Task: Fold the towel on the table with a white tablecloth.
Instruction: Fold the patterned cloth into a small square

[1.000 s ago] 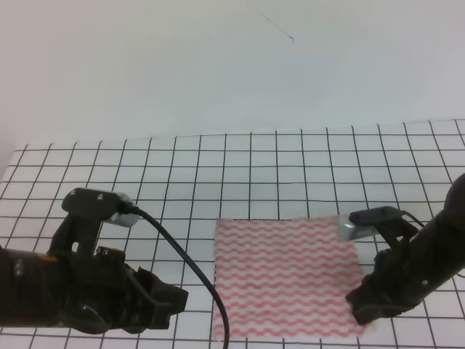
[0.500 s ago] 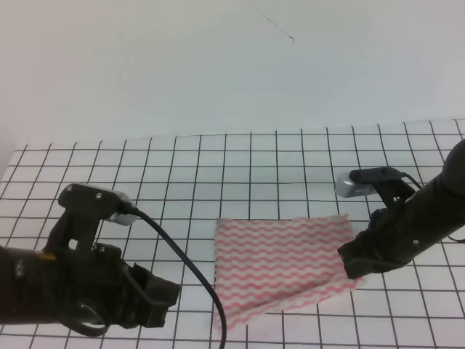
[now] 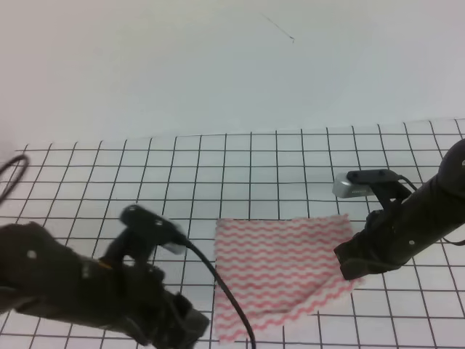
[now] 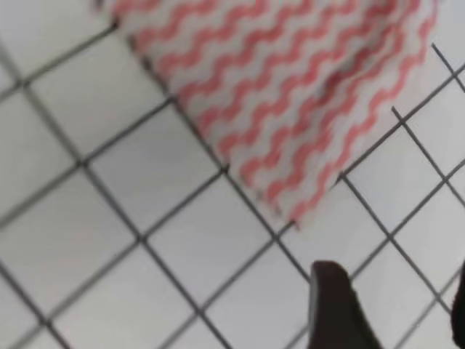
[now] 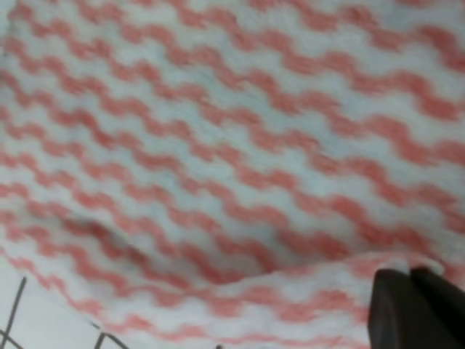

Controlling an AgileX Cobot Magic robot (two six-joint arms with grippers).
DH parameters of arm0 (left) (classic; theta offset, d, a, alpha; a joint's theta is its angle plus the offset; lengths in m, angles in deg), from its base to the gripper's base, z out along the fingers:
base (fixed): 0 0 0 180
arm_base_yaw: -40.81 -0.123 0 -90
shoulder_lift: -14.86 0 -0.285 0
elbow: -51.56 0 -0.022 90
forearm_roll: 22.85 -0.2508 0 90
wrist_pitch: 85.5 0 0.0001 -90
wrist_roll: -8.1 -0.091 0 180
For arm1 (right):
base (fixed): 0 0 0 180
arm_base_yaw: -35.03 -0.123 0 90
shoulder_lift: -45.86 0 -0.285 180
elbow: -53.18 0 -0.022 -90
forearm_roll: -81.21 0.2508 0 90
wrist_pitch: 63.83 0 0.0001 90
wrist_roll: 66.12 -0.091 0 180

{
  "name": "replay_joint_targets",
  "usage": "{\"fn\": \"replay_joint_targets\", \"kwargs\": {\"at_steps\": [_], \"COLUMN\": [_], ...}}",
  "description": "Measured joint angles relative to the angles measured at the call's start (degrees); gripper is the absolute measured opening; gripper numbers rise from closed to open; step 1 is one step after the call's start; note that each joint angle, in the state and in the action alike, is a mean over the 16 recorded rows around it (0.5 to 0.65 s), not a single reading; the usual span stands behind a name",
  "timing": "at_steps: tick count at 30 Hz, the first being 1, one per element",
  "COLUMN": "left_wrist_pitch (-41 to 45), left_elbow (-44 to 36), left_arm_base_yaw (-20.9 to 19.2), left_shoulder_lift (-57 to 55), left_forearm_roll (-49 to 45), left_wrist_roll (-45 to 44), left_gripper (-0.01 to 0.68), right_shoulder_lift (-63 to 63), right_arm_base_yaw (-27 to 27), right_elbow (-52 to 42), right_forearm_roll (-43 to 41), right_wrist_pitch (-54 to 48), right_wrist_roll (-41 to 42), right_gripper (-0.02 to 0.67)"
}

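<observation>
The towel (image 3: pixel 280 269), white with pink-red wavy stripes, lies on the table with a white tablecloth (image 3: pixel 109 182). Its near right corner is lifted and drawn back over the rest. My right gripper (image 3: pixel 349 263) is shut on that corner. In the right wrist view the towel (image 5: pixel 218 167) fills the frame, and the dark fingers (image 5: pixel 418 309) pinch its edge at the lower right. My left gripper (image 3: pixel 190 323) is low beside the towel's near left corner. In the left wrist view it (image 4: pixel 396 320) stands open just short of the towel's corner (image 4: pixel 290 214), with nothing between its fingers.
The grid-lined tablecloth (image 4: pixel 109 240) spreads around the towel on all sides. A black cable (image 3: pixel 218 280) from the left wrist camera hangs over the towel's left edge. A plain white wall rises behind the table.
My right gripper has lifted the towel's near right corner and carried it back and leftward, folding that side up. The left arm has swung right towards the towel's near left corner.
</observation>
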Motion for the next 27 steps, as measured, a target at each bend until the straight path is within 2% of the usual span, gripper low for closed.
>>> {"fn": "replay_joint_targets", "kwargs": {"at_steps": [5, 13, 18, 27], "left_wrist_pitch": [-5.81, -15.66, -18.93, -20.69], "left_elbow": [0.9, 1.61, 1.61, 1.61], "left_arm_base_yaw": [6.18, 13.43, 14.93, 15.04], "left_shoulder_lift": [-4.13, -10.25, -12.7, -13.72], "left_forearm_roll": [-6.31, -17.33, -20.6, -21.68], "left_wrist_roll": [0.12, 5.03, 7.03, 7.56], "left_gripper": [0.325, 0.337, 0.336, 0.336], "right_shoulder_lift": [0.13, 0.22, 0.22, 0.33], "right_arm_base_yaw": [0.0, 0.0, 0.0, 0.0], "right_elbow": [0.0, 0.03, 0.55, 3.76], "right_forearm_roll": [0.67, 3.98, 6.28, 8.09], "right_wrist_pitch": [-0.51, -1.48, -1.69, -1.93], "right_wrist_roll": [0.05, 0.76, 1.28, 1.54], "right_gripper": [0.001, 0.001, 0.001, 0.0]}}
